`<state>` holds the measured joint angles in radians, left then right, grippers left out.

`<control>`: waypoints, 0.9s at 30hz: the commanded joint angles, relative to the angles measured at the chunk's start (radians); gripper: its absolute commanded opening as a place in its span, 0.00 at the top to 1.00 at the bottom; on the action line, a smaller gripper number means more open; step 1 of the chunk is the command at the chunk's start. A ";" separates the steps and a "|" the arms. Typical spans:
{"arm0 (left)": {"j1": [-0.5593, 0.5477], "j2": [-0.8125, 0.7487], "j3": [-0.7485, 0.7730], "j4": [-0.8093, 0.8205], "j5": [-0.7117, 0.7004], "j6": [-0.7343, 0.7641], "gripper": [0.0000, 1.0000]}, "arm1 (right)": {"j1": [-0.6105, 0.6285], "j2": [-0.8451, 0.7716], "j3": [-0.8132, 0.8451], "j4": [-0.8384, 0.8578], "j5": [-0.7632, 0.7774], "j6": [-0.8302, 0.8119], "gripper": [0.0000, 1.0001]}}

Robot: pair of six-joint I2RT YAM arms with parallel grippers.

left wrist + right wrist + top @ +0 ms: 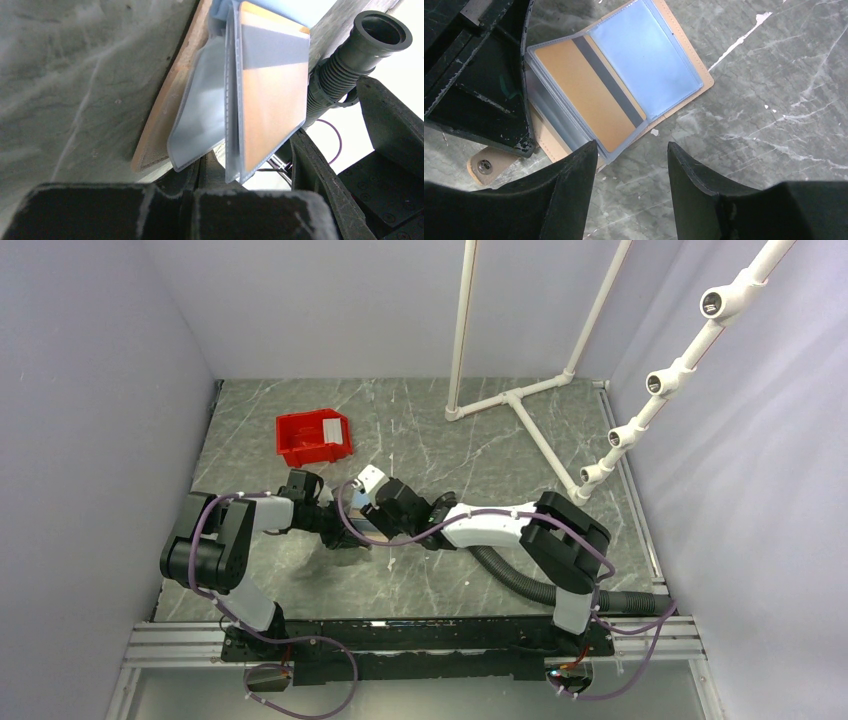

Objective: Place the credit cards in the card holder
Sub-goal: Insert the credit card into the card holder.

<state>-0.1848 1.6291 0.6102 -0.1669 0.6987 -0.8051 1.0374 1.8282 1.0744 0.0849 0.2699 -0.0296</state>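
Claws of both arms meet just left of the middle of the grey marbled tabletop (774, 125). There the flat tan leather card holder (544, 140) lies spread open, with its clear plastic sleeves (200, 115) fanned up from it. A thin gold-brown card (589, 95) with a dark grey stripe sits inside one sleeve. Beside it is a pale blue-grey panel (644, 60); I cannot tell whether that is a card or bare plastic. The left claw (194, 197) is fully closed and sits at the holder's left half, by the sleeves' edges; whether it pinches one is unclear. The right claw (631, 160) stands parted with nothing between its fingers, one fingertip over the corner of the gold card's sleeve. Toward the tabletop's far left corner, a small red plastic bin (313, 437) holds a whitish-grey card (335, 427).
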 commanded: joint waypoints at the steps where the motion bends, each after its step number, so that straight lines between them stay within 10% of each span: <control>1: 0.001 0.028 -0.029 -0.097 -0.194 0.066 1.00 | -0.022 -0.031 0.019 0.048 -0.004 0.020 0.44; 27: 0.000 0.006 0.011 -0.194 -0.312 0.125 1.00 | -0.109 -0.013 0.069 0.006 -0.227 0.135 0.49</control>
<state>-0.1905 1.6089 0.6464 -0.2569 0.6289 -0.7670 0.9421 1.8282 1.1011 0.0772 0.0673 0.0807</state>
